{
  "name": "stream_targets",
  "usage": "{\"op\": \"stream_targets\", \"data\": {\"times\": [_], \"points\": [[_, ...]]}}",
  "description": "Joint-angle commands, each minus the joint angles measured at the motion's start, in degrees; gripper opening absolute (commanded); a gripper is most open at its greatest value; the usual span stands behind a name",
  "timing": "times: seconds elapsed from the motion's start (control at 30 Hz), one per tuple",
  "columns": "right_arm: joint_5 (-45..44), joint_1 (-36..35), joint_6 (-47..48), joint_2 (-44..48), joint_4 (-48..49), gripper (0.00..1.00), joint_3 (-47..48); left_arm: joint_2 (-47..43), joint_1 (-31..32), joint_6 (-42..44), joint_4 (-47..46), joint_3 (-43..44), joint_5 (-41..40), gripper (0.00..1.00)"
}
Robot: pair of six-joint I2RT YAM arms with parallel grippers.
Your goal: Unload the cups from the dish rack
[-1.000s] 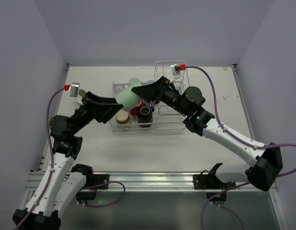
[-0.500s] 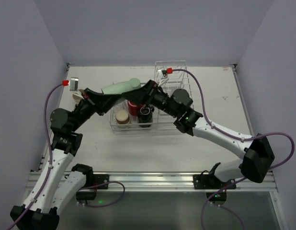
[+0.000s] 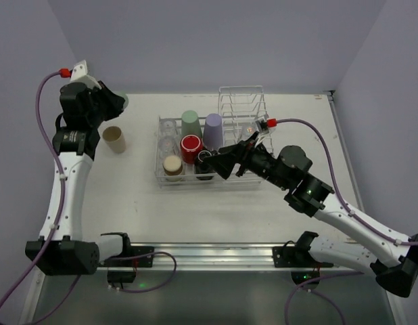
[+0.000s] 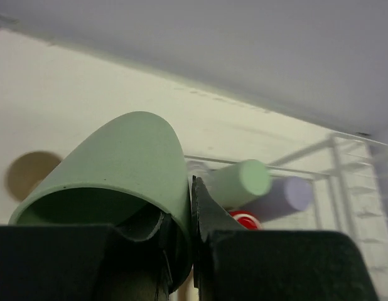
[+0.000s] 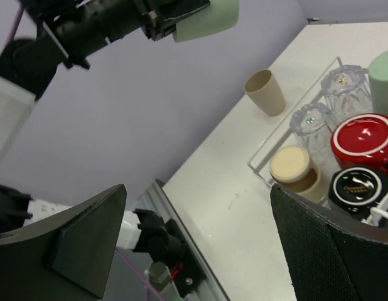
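My left gripper [image 4: 193,188] is shut on the wall of a pale green cup [image 4: 118,160], one finger inside and one outside, held high at the table's far left [image 3: 120,103]. The right wrist view shows this cup [image 5: 206,19] in the air. The white wire dish rack [image 3: 226,181] holds a green tumbler [image 3: 190,123], a lavender tumbler [image 3: 213,128], a red mug [image 3: 191,145], a black mug [image 3: 205,162], a beige tumbler [image 3: 172,166] and three clear glasses [image 3: 168,126]. My right gripper [image 3: 220,162] hangs open and empty over the black mug.
A small tan cup [image 3: 114,139] stands upright on the table left of the rack, below the held cup. The rack's tall divider section [image 3: 241,108] rises at the back right. Grey walls close in on three sides.
The left gripper shut on the green cup and carried it far left, away from the rack. The right gripper opened, let go of it and drew back to the right.
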State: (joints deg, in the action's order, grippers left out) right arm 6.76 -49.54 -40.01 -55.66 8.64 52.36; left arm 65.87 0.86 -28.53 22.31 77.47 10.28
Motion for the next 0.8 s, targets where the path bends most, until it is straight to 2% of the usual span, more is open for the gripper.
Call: {"op": "stream_targets", "data": {"times": [0.0, 0.1, 0.4, 0.77], "points": [[-1.0, 0.0, 8.9, 2.7, -11.3, 0.99, 0.3, 6.6, -3.4, 8.5, 13.2, 6.3, -10.8, 0.0], [-3.1, -0.1, 12.1, 5.6, -15.4, 0.99, 0.0, 11.9, -3.9, 10.4, 17.0, 9.3, -16.9, 0.0], [-3.1, -0.1, 16.2, 6.4, -17.4, 0.99, -3.3, 23.3, -4.0, 12.9, 23.0, 15.9, -22.3, 0.0], [-2.9, 0.0, 16.0, 6.0, -16.5, 0.99, -4.5, 32.5, -4.1, 14.6, 26.3, 20.4, -23.0, 0.0]]}}
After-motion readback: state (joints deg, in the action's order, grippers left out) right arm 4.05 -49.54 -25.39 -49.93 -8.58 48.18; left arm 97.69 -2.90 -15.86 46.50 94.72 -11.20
